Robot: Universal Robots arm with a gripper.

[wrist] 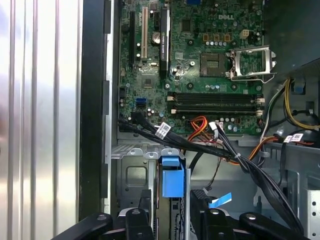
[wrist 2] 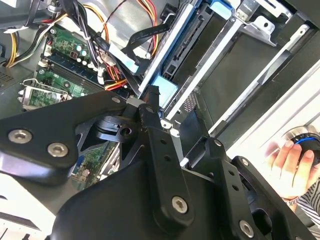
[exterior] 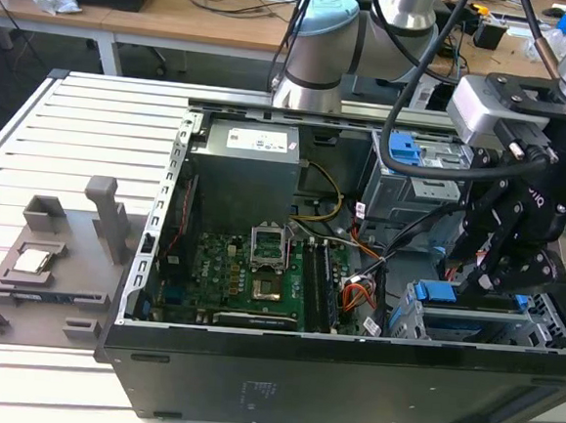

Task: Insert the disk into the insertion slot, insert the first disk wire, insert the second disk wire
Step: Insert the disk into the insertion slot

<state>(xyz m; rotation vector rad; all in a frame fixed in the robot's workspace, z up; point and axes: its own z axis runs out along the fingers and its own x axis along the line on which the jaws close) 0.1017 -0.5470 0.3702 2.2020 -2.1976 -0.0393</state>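
At the lower right of the exterior view, the gripper (exterior: 498, 284) hangs over the drive cage (exterior: 404, 321), its fingers (wrist 2: 150, 112) narrowly parted astride the blue frame of the disk (exterior: 465, 322). The disk sits in the cage, hemmed between the case wall (exterior: 349, 373) and loose cables (exterior: 398, 250).

We see the disk (exterior: 470, 326) standing on edge in the insertion slot (exterior: 404, 324), the wide bay of the low grey perforated metal cage at the exterior view's right, in the near corner of the open case. Its bright blue carrier frame (exterior: 435, 292) borders the silver body, and the frame's end stands at the bay's mouth. In the first wrist view the blue frame (wrist: 172, 182) sits beside the slot's grey wall (wrist: 131, 175). In the second wrist view the disk's dark connector edge (wrist 2: 187, 44) is exposed.
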